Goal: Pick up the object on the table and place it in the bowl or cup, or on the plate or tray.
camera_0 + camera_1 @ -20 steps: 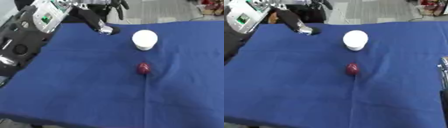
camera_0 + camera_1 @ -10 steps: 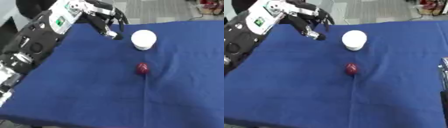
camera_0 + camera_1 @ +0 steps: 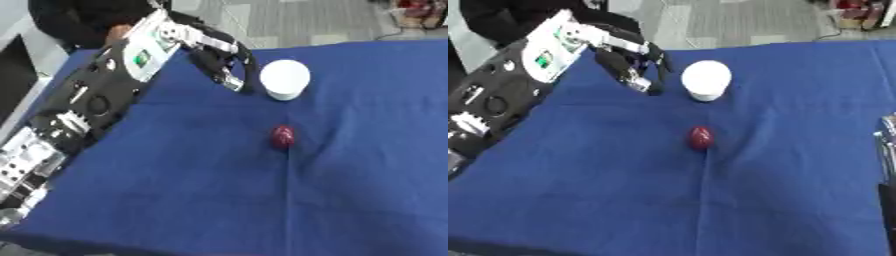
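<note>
The left hand [image 3: 223, 62] reaches in from the table's [image 3: 175, 200] left side, its fingers [image 3: 233, 82] curled downward and holding nothing, just beside the white cup [image 3: 285, 80] but apart from it, as far as the blur allows one to tell. The cup stands near the middle of the table's far edge, on the blue cloth. The task's thing — a small dark red object [image 3: 283, 136], rounded like an egg — lies near the middle of the table, nearer than the cup and well clear of the hand. At the right edge of the right eye view a sliver of the right hand [image 3: 885, 137] shows — whether open or closed, I cannot tell.
</note>
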Controlling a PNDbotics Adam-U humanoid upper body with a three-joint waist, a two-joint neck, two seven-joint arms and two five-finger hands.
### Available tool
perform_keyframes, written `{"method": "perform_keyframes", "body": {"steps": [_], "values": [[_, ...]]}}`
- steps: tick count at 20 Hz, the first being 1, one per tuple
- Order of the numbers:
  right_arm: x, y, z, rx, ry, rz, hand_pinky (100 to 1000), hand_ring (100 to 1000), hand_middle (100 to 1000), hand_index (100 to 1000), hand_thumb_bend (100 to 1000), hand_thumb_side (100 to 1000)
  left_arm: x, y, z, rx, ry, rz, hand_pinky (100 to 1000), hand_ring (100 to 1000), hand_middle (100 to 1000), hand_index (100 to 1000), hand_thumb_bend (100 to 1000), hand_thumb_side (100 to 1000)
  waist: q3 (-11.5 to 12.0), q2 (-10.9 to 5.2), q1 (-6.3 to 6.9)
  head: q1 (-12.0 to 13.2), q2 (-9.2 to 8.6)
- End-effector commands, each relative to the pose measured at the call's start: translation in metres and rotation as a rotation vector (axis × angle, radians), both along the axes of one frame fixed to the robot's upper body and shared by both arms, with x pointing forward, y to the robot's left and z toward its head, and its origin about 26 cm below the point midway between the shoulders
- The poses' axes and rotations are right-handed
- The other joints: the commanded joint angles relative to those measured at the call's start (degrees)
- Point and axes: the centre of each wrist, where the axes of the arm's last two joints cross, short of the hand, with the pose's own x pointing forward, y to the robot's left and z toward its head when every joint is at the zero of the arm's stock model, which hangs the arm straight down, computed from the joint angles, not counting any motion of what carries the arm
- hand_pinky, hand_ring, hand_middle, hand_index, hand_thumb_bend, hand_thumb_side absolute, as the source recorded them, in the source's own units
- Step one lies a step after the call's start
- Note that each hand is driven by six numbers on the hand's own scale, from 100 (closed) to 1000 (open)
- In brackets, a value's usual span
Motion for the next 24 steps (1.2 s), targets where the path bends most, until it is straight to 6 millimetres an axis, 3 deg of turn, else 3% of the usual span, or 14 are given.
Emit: {"method": "perform_keyframes", "body": {"steps": [1,9,16,24], "values": [[-0.003,0.005,0.009,0.003,-0.033,0.022,367,505,587,684,100,1000,0.002,-0.006,0.015,0.101,-0.064,-0.062,100,474,621,770,358,720,-0.09,-0.92,-0.34,-0.23,-1.20],[-0.003,0.009,0.010,0.003,-0.034,0.045,369,505,588,684,100,1000,0.007,-0.028,0.012,0.183,-0.142,-0.145,100,458,614,760,394,658,-0.88,-0.89,-0.19,1.18,-1.02],[-0.003,0.014,0.011,0.000,-0.034,0.076,369,505,588,685,100,1000,0.009,-0.052,0.007,0.173,-0.146,-0.191,100,433,609,751,384,661,-1.84,-0.74,0.01,2.95,-0.57],[-0.004,0.017,0.012,-0.001,-0.035,0.096,369,505,588,685,100,1000,0.011,-0.062,-0.009,0.187,-0.147,-0.182,100,437,661,758,402,660,-2.31,-0.51,0.06,3.68,-0.39]]}}
